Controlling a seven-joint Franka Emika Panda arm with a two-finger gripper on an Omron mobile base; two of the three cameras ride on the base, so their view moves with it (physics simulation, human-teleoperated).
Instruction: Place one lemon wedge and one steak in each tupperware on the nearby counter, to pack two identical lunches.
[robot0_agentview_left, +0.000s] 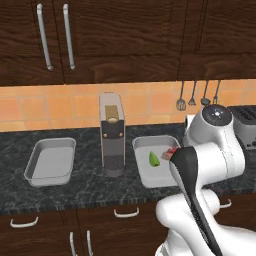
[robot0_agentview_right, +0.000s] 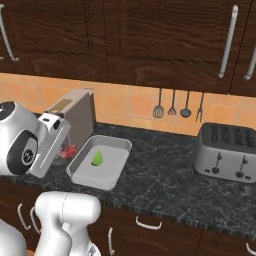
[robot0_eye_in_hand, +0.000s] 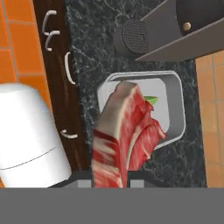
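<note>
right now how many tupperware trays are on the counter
2: one tupperware left of the coffee machine, empty; the other tupperware right of it, holding a lemon wedge.

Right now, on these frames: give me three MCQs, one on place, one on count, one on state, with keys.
1. Where is the lemon wedge?
A. in the tupperware right of the coffee machine
B. on the toaster
C. in the left tupperware

2. How many utensils hang on the wall?
A. two
B. four
C. six

3. The gripper is:
A. open over nothing
B. shut on the steak
C. shut on the wedge

Key:
1 A, green wedge lies in that tray.
2 B, four hang.
3 B, steak hangs from the jaws above the tray.
</note>
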